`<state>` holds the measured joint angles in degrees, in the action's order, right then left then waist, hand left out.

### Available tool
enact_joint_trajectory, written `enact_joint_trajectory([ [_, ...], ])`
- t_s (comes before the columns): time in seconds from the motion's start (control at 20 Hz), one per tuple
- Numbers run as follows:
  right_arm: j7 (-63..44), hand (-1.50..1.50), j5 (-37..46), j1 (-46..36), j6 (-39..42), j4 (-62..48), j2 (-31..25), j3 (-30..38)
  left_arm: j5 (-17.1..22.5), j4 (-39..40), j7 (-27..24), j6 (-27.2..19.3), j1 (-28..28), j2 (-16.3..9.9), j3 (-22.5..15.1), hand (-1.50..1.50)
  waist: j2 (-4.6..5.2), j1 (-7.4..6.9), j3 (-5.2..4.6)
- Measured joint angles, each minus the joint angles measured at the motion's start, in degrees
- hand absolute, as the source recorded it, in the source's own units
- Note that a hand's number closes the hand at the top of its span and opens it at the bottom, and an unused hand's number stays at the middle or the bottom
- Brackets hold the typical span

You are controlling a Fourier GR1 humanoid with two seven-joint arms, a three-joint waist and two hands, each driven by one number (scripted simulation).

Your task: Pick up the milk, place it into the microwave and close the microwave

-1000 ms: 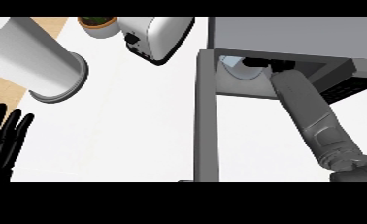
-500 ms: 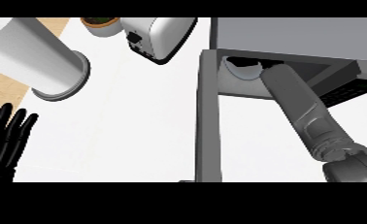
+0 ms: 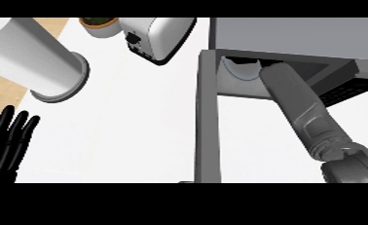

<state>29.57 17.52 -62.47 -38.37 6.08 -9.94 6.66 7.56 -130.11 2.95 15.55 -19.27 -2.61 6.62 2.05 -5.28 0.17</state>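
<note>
Counter [image 3: 137, 136]: white top, fills most of the head view; wood strip at far left edge.
Microwave [image 3: 287, 36]: grey box, upper right, cut off by right edge. Cavity open toward viewer; door [image 3: 208, 121] swung out, seen edge-on as a grey vertical bar.
In microwave: right forearm [image 3: 302, 107] reaches into cavity. Pale rounded shape [image 3: 241, 68] just beside arm tip, the glass turntable plate; milk not seen, so its axis & facing can't be told.
Right hand: inside cavity, hidden by forearm & cavity edge; fingers can't be told.
Cylinder [image 3: 39, 65]: big white/grey, upper left, tilted, top end cut off.
Toaster [image 3: 158, 36]: white w/ black end, top centre, tilted.
Left hand [image 3: 16, 136]: black, lower-left edge, fingers straight & apart, pointing up, holds nothing.
Pot [image 3: 101, 24]: small, brown inside, top edge, partly cut off.
</note>
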Motion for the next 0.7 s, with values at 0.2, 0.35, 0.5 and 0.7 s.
enact_joint_trajectory([
  [0.2,1.09,-1.5,-0.84,0.5,-0.58,0.3,-0.64,1.2,-0.68,-0.71,-0.39,0.48,-1.52,0.54,-1.04,-1.5,-0.11,0.28,0.01],
  [0.35,1.41,-1.5,-0.96,0.42,-0.87,0.19,-0.87,1.59,-1.38,-0.66,-0.66,0.62,-1.63,0.46,-1.09,-1.5,-0.01,0.45,0.06],
  [0.5,2.38,-1.5,-1.25,0.85,-1.48,0.6,-0.84,2.13,-2.02,-1.04,-0.57,0.45,-2.14,0.84,-1.41,-1.5,-0.04,0.83,0.11],
  [0.7,4.33,-1.5,-1.95,2.0,-1.32,1.15,-2.14,3.19,-2.16,-2.37,-0.22,0.64,-3.5,1.39,-2.26,-1.5,-0.06,0.98,0.14],
])
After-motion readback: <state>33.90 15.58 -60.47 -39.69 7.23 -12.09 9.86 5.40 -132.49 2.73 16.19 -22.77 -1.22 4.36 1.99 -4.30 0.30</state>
